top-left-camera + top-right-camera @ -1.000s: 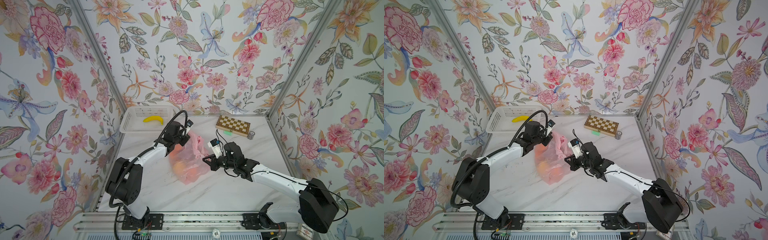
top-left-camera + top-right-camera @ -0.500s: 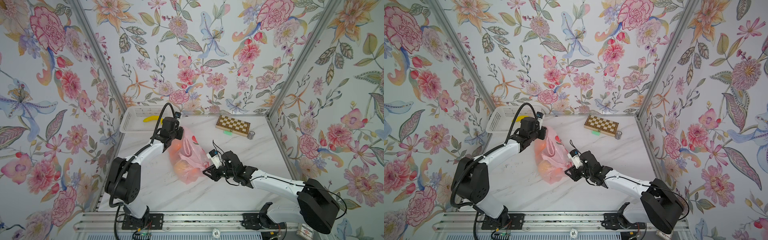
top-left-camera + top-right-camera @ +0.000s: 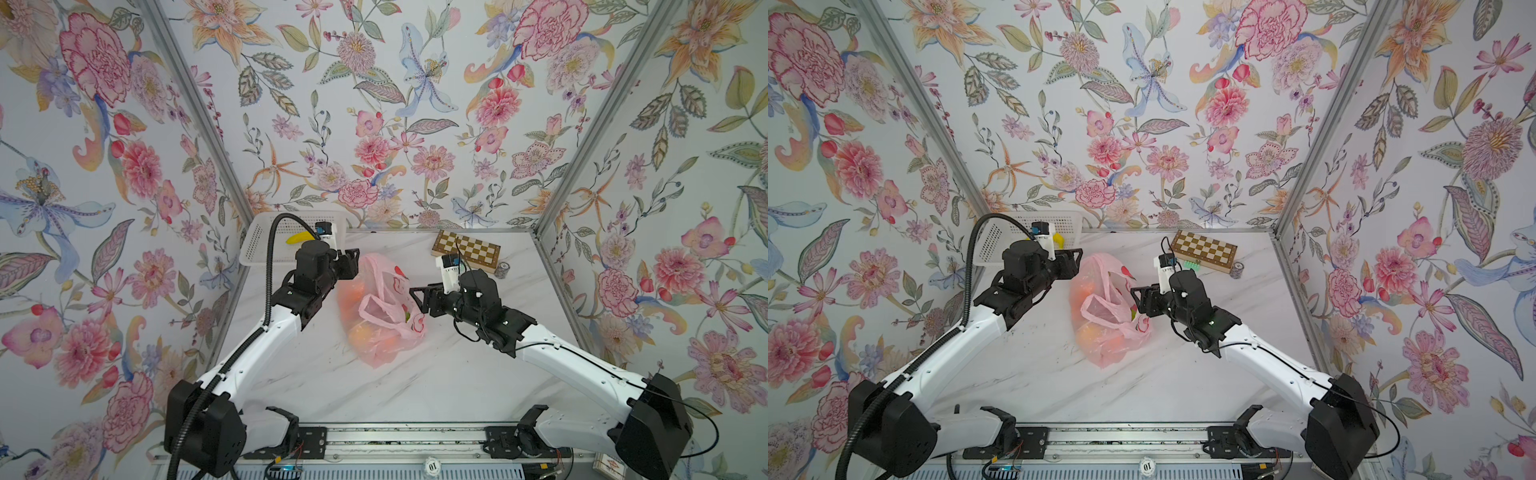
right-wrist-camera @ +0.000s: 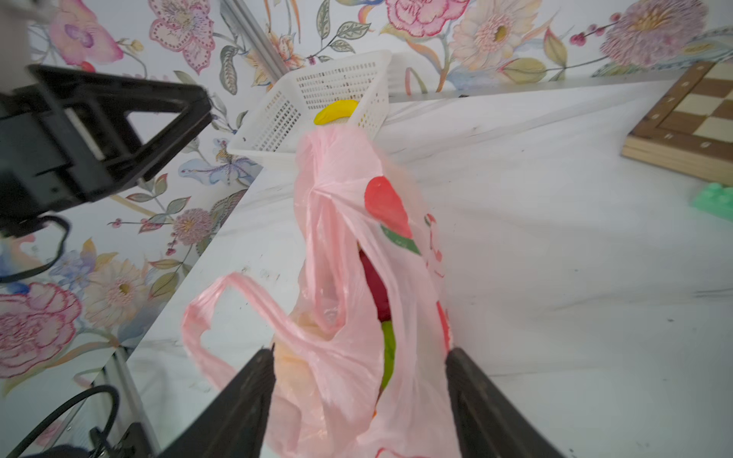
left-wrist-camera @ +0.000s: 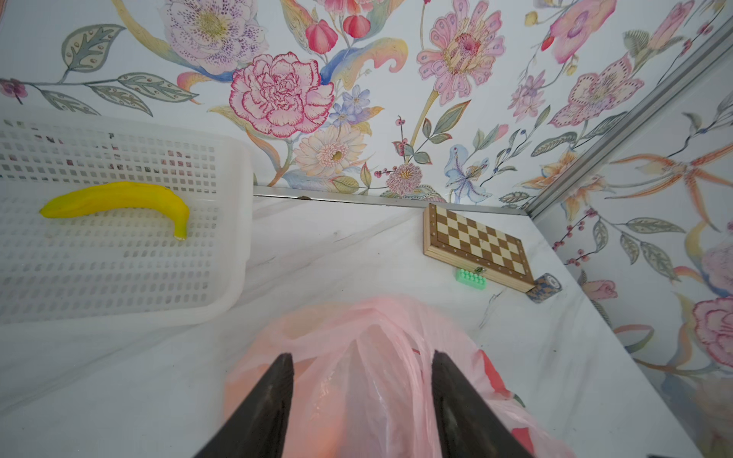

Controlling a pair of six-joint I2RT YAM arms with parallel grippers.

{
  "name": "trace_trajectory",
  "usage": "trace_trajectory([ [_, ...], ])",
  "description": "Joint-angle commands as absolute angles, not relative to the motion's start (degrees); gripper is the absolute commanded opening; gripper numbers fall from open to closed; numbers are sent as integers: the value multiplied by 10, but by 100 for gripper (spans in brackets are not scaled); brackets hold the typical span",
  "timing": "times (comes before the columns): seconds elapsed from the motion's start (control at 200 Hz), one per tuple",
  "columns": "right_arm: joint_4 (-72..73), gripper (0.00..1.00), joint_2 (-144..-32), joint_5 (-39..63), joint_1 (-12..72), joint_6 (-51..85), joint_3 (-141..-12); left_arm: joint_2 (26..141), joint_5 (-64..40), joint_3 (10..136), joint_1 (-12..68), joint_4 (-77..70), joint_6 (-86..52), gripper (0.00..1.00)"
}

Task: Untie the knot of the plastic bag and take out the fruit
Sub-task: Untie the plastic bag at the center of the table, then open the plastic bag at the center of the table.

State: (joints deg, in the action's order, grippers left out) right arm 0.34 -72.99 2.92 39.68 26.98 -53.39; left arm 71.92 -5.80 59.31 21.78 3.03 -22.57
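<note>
The plastic bag [image 3: 382,311] sat slumped near the middle of the bench [image 3: 415,386], thin translucent pink with red and green printed motifs. Its mouth gaped and one loop handle [image 4: 254,297] hung loose. Orange fruit [image 3: 359,332] showed through the film, and in the right wrist view a magenta piece [image 4: 375,289] and a green one [image 4: 388,349] lay in the opening. At the far left corner the white perforated basket [image 3: 262,253] held a banana [image 3: 300,238]. The left jaws stood apart, fingers [image 5: 273,400] on either side of the bag's upper folds, clamped on nothing. The right jaws were likewise apart, fingers [image 4: 246,404] flanking the bag's side; whether they touched the film I could not tell
</note>
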Motion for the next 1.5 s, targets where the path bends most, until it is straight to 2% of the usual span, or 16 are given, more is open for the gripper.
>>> trace_trajectory([
  [0.0, -53, 74, -774, -4, 377, 283, -563, 690, -76, 575, 232, 81, -311, 61],
  [0.275, -37, 75, -839, 80, 376, 284, -594, 740, -34, 650, 308, 230, -291, 72],
  [0.505, -41, 77, -845, 58, 393, 267, -595, 843, -65, 745, 352, 334, -222, 86],
  [0.59, -47, 77, -848, 45, 398, 258, -595, 880, -59, 781, 370, 377, -194, 88],
  [0.726, -63, 64, -861, 26, 398, 257, -602, 927, -42, 811, 381, 428, -176, 88],
  [0.916, -51, 19, -866, 26, 397, 266, -606, 960, 16, 802, 381, 462, -185, 89],
  [1.001, -39, 6, -858, 27, 395, 272, -601, 971, 44, 785, 381, 451, -196, 88],
  [1.276, -30, 1, -807, 3, 360, 299, -569, 949, 94, 721, 319, 430, -222, 84],
  [1.491, 0, 1, -769, 11, 319, 335, -518, 824, 95, 643, 243, 397, -237, 82],
])
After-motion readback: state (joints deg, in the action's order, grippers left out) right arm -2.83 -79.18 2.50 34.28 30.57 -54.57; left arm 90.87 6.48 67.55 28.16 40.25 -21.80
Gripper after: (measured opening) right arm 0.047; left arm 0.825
